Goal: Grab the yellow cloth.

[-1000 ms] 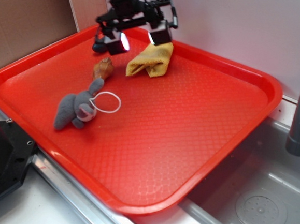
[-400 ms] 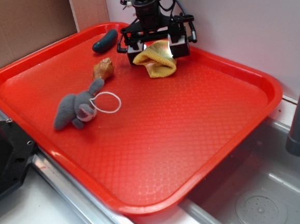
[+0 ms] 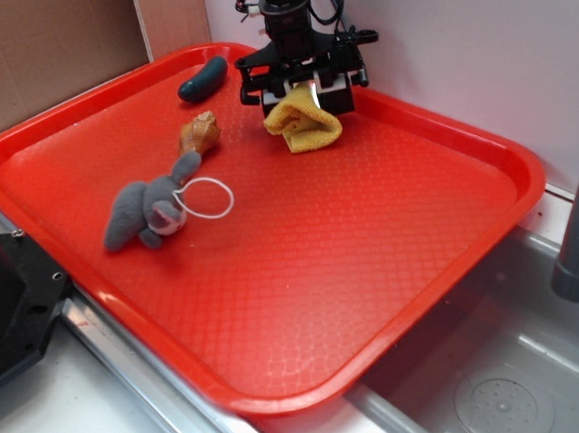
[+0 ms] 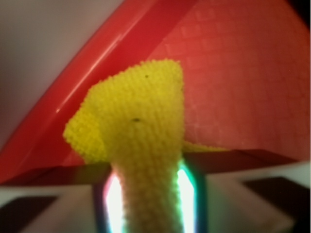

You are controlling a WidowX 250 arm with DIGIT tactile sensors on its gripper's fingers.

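Near to far on the red tray (image 3: pixel 414 287): grey plush toy (image 3: pixel 148 210) with white ring at 9 o'clock, brown shell-like piece (image 3: pixel 200 131), dark green object (image 3: pixel 202 78) at 11. Arm comes straight down at 12; gripper (image 3: pixel 302 85) pinched onto the yellow cloth (image 3: pixel 303 122), cloth bunched between jaws, lower edge on or just above the tray, can't tell which.

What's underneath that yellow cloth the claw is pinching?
Under the yellow cloth only the red tray shows around its edges. Whatever lies directly beneath its folds is covered. The claw hides its top.
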